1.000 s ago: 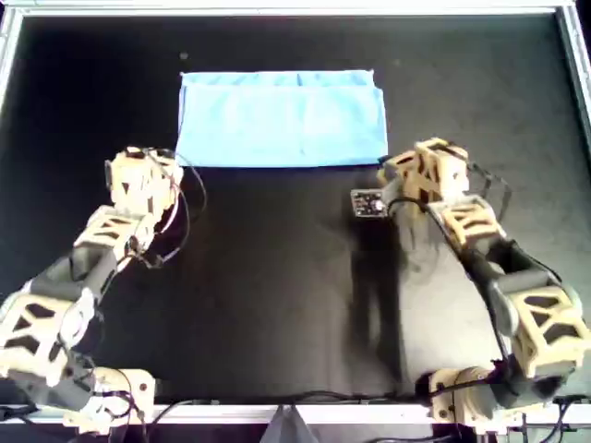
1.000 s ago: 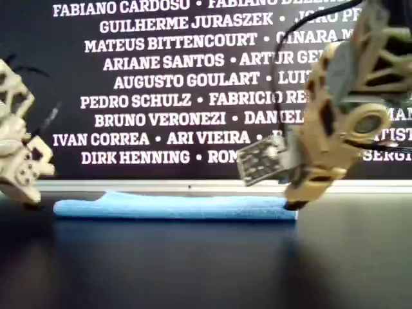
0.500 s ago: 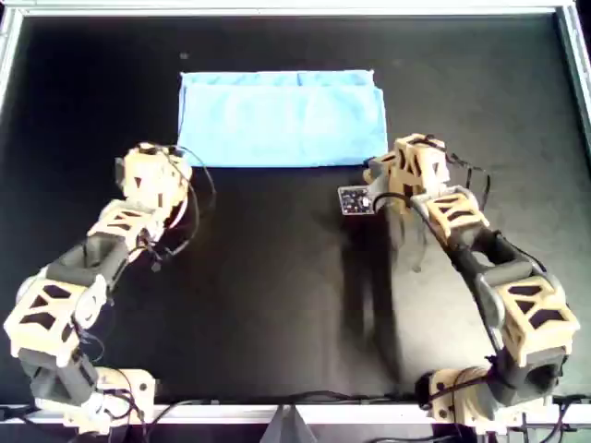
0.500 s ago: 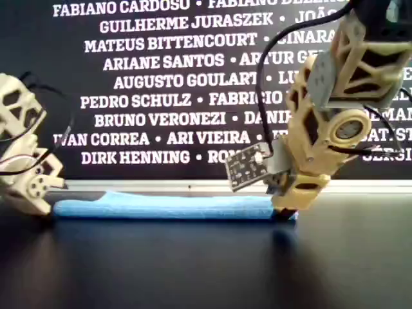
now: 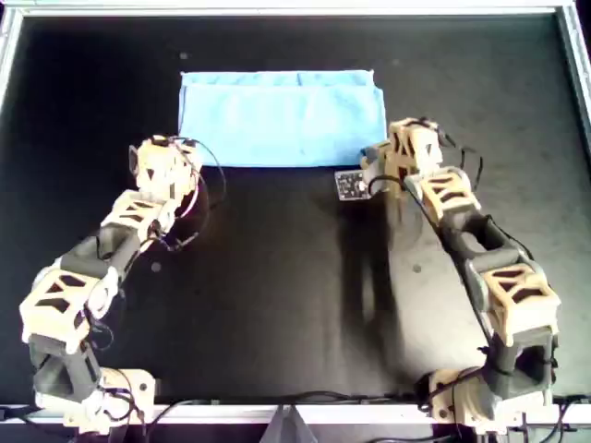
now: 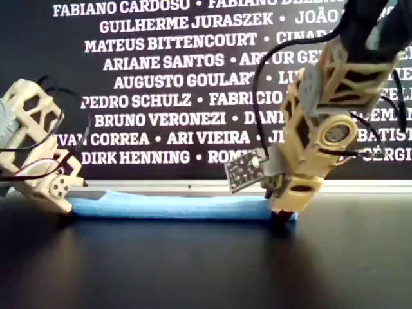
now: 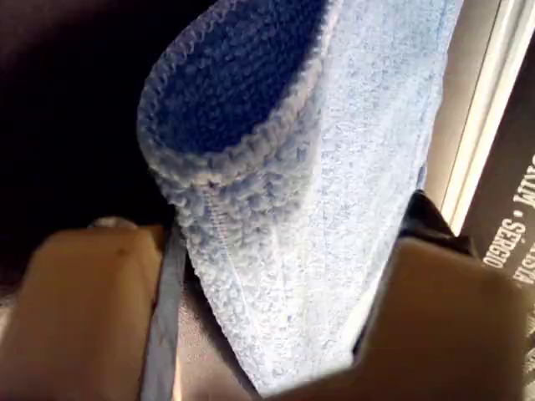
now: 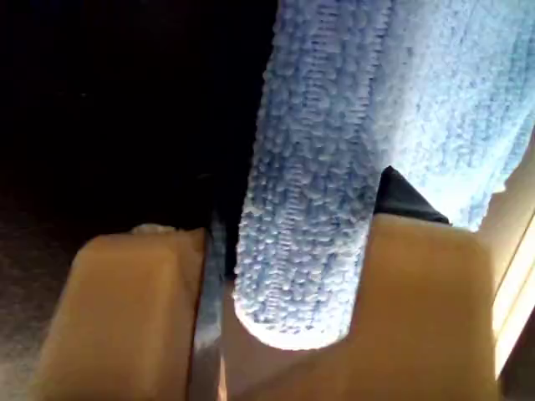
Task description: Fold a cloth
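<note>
1. Cloth (image 5: 282,118) lies folded into a light-blue rectangle toward the far side of the black table (image 5: 277,295) in the overhead view; its long edges run across that view and a faint crease crosses its top layer; in the exterior view it shows as a low blue strip (image 6: 174,207) under the wall of white names (image 6: 174,80).

2. Left gripper (image 5: 168,159) sits at the near corner of the cloth on the overhead view's left; in the left wrist view the tan fingers (image 7: 92,317) stand on either side of the cloth's stitched, doubled corner (image 7: 276,209); the jaws are apart with fabric between them, and I cannot tell for sure whether they press it yet.

3. Right gripper (image 5: 395,159) sits at the near corner on the overhead view's right; in the right wrist view the folded edge (image 8: 305,209) sits in the slot between the two tan fingers (image 8: 426,301); the jaws are still open around that thick edge.

4. In the exterior view the right gripper (image 6: 283,215) is nose-down on the table at the strip's end on that view's right, a small circuit board (image 6: 244,170) jutting from its side; the left gripper (image 6: 61,199) leans in at the strip's other end.

5. Both arms reach from the near edge of the table, bent toward the cloth; black cables (image 5: 199,198) loop off the wrists.
</note>
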